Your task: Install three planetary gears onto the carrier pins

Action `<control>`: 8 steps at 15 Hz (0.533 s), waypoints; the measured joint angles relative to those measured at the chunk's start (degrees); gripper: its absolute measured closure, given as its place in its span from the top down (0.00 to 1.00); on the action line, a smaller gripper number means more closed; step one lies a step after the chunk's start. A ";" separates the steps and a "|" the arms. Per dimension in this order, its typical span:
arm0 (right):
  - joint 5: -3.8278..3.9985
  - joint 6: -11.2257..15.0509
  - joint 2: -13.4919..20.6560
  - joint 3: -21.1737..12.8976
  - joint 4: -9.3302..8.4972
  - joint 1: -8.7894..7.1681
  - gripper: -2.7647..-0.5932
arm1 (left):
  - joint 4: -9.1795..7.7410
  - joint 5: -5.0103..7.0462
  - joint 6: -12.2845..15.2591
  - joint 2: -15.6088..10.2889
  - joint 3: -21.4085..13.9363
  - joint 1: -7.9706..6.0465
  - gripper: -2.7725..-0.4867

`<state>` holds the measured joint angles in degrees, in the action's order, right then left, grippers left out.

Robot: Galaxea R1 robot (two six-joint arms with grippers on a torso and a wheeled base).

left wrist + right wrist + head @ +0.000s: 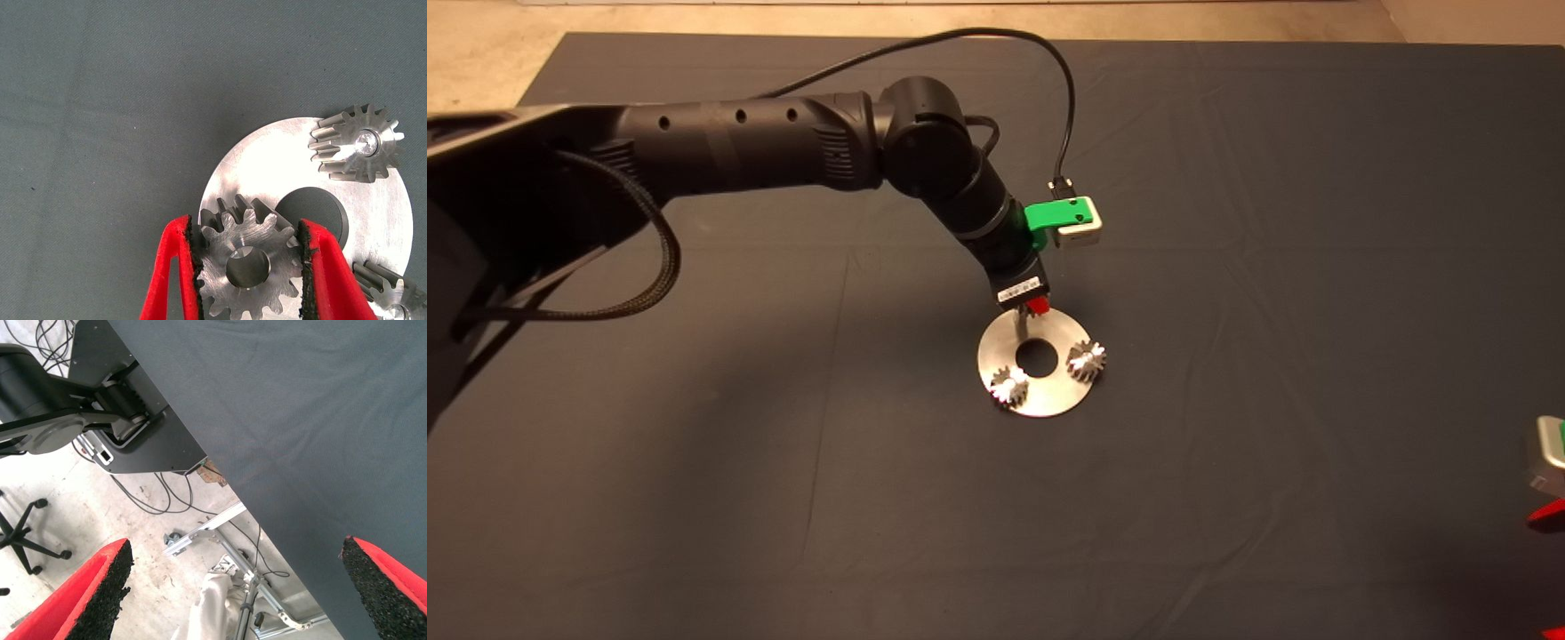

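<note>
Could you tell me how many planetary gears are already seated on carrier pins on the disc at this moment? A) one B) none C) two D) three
C: two planetary gears sit on the disc, and the left gripper grips the third gear in its jaws.

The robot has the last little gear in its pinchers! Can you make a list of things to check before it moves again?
1. Third gear held between the left tool's fingers: ok.
2. Two other gears seated on their pins, one at the disc's right edge, one at its lower left: ok.
3. Held gear's centre hole lined up over the free pin: cannot tell; the gear hides the pin.
4. Held gear clear of the seated gears: ok, gaps show in the left wrist view.
5. Disc lying flat on the mat: ok.
6. Right tool open and parked off the mat's edge, out of the way: ok.
</note>
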<state>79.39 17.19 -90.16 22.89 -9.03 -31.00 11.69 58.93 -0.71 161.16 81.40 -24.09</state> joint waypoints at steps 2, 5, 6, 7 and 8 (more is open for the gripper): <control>-0.04 0.00 0.00 0.00 0.00 0.00 0.80 | 0.02 0.02 0.00 -0.07 0.00 -0.02 0.03; -0.04 0.00 0.02 0.00 0.00 0.00 0.80 | 0.02 0.00 -0.11 -0.05 0.00 -0.02 0.03; -0.04 0.00 0.01 0.00 0.00 0.00 0.80 | 0.02 0.00 -0.13 -0.07 0.00 0.00 0.03; -0.10 0.00 0.00 -0.01 0.00 0.00 0.80 | 0.02 0.00 -0.22 -0.20 0.00 -0.01 0.03; -0.09 0.00 0.02 -0.01 0.00 0.00 0.80 | 0.03 0.00 -0.22 -0.35 0.02 0.02 0.03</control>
<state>79.30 17.19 -90.14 22.89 -9.03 -31.00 11.72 58.93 -0.93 160.81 81.42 -24.07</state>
